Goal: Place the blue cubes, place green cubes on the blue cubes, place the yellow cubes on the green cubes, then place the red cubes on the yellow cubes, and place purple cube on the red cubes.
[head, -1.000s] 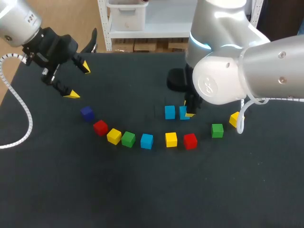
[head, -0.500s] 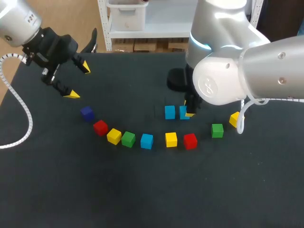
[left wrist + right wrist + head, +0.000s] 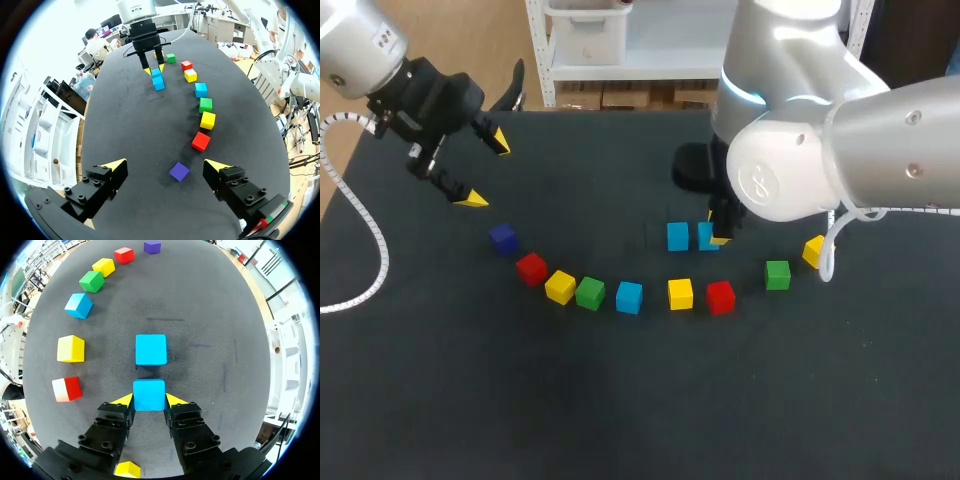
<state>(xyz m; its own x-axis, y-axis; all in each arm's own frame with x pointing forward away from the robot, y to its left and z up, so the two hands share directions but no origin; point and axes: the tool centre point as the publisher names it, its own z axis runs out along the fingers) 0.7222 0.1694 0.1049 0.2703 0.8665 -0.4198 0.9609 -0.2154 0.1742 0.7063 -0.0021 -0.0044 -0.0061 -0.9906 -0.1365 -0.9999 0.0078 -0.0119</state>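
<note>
My right gripper (image 3: 149, 401) is shut on a blue cube (image 3: 149, 394), both yellow tips pressed on its sides. A second blue cube (image 3: 151, 349) lies just ahead of it. From above, the held blue cube (image 3: 707, 237) sits right beside that other blue cube (image 3: 677, 236), half hidden by the right gripper (image 3: 717, 238). My left gripper (image 3: 486, 170) hangs open at the table's back left, above the purple cube (image 3: 502, 237). Its wrist view shows the purple cube (image 3: 179, 171) on the table between the spread tips of the left gripper (image 3: 166, 165).
A curved row of cubes lies in front: red (image 3: 531, 268), yellow (image 3: 560, 287), green (image 3: 590, 293), blue (image 3: 629, 297), yellow (image 3: 680, 294), red (image 3: 721, 297), green (image 3: 778, 274) and yellow (image 3: 812, 250). The big right arm (image 3: 840, 150) overhangs the table's back right.
</note>
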